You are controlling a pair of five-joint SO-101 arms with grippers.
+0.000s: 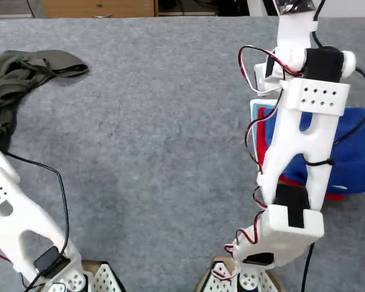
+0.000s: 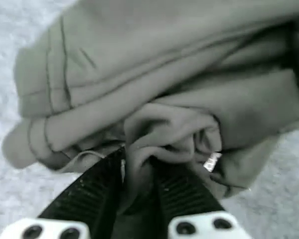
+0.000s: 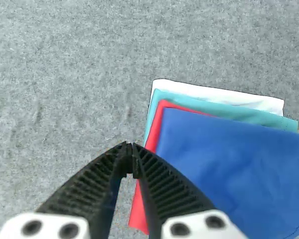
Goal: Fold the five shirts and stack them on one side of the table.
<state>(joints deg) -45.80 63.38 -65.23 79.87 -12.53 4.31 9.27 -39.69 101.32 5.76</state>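
Observation:
A crumpled olive shirt [image 1: 24, 70] lies at the table's far left corner. In the left wrist view my left gripper [image 2: 137, 172] is shut on a bunched fold of this olive shirt [image 2: 154, 74], with cloth pinched between the black fingers [image 2: 94, 186]. At the right side sits a stack of folded shirts with a blue shirt [image 3: 239, 169] on top, then red [image 3: 157, 124], teal [image 3: 209, 107] and white [image 3: 214, 92]. My right gripper [image 3: 129, 152] is shut on nothing, above the grey table just beside the stack's edge. The right arm [image 1: 298, 152] covers part of the blue shirt [image 1: 356, 152].
The grey felt table top [image 1: 158, 152] stretches open between the olive shirt and the stack. The left arm [image 1: 18, 219] runs along the left edge. Both arm bases [image 1: 237, 277] stand at the near edge. Wooden furniture [image 1: 97, 7] lies beyond the far edge.

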